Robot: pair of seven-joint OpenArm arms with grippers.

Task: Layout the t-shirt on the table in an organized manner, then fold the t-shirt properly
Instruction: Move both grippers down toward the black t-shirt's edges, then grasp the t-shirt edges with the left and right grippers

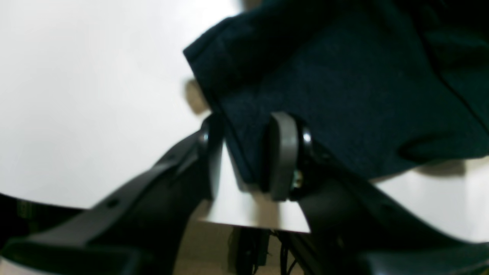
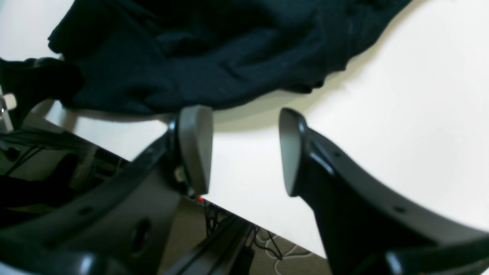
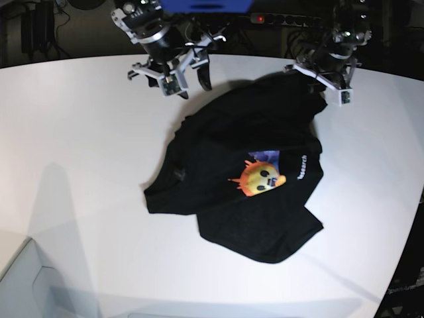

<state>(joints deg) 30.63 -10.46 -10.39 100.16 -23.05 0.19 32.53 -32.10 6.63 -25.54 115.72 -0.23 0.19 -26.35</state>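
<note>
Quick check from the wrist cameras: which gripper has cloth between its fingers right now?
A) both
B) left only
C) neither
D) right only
B: the left gripper is part open around an edge of the t-shirt, while the right gripper stands open over the bare table with nothing between its fingers.

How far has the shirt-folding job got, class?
Nothing looks finished: the t-shirt lies crumpled on the table. Right now: the left gripper is part open around a cloth edge, while the right gripper hangs open beside it. Left: spreading flat, then every fold.
</note>
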